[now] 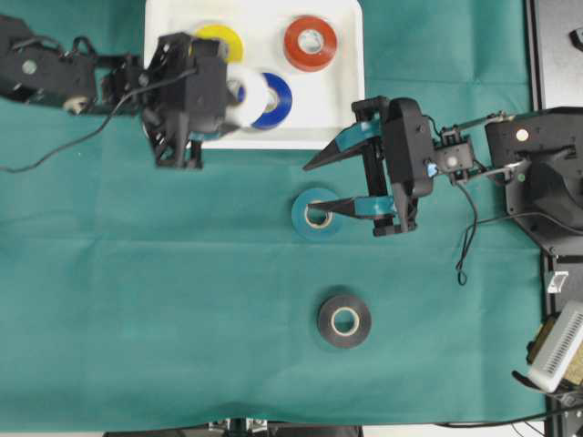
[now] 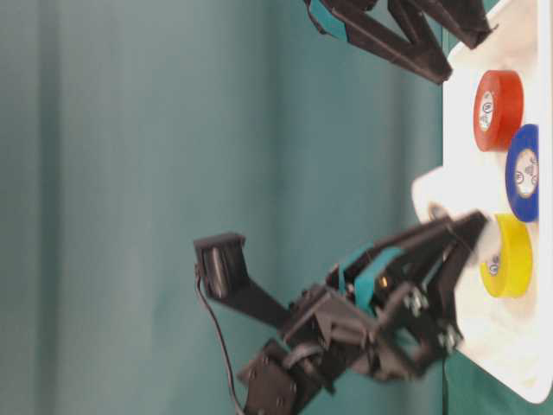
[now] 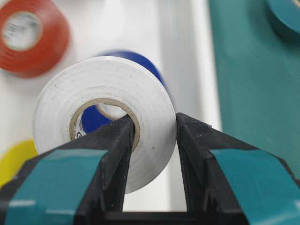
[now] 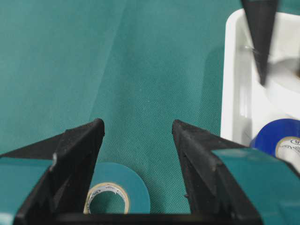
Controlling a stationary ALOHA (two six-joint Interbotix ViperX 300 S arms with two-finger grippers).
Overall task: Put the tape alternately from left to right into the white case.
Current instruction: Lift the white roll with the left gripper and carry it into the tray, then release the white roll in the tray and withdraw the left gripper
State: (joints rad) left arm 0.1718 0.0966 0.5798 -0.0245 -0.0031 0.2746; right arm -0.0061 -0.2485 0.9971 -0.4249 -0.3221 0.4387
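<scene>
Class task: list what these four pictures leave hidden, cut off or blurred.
- Overhead: left gripper hidden under its own arm; white roll partly covered.
- Table-level: the black roll is outside the picture; left arm blurred.
- Left wrist: yellow roll cut off by the edge and fingers.

Green cloth-covered table (image 1: 137, 319) with tape and tray.
On it lie a shallow white plastic tray (image 1: 346, 109), a teal tape roll (image 1: 316, 214) and a black tape roll (image 1: 344, 320).
</scene>
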